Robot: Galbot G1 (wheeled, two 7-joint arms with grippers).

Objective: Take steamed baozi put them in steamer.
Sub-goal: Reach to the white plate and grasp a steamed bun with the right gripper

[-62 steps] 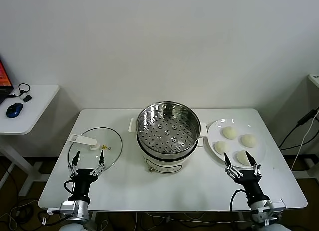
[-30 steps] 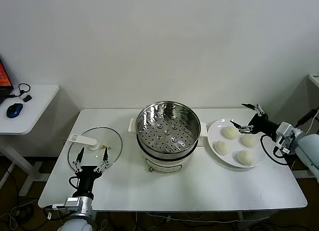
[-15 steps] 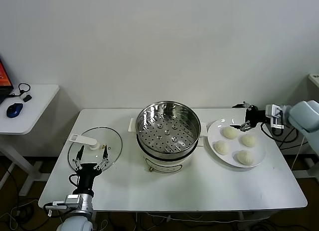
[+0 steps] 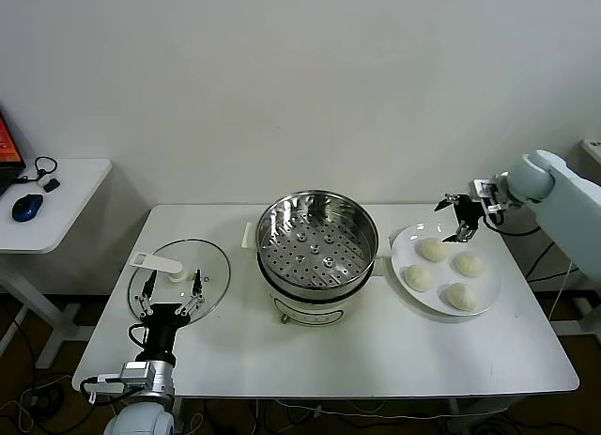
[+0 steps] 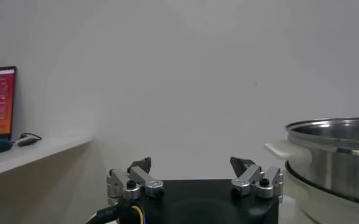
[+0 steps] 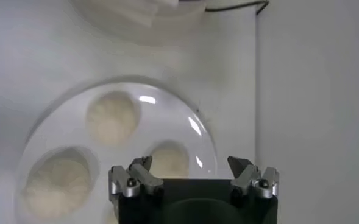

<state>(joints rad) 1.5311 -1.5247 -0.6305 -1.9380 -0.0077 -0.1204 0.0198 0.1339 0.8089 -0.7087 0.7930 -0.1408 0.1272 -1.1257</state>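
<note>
The right gripper, spread empty above the plate, could dent a soft steamed baozi if closed hard.

Steamer mid-surface, lid to its left, plate with four buns to its right

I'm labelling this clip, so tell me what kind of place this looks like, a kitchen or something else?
Probably a lab or office test room, not a kitchen: a plain white table against a bare wall, a side desk with a computer mouse, and a steamer set out beside a plate of buns.
</note>
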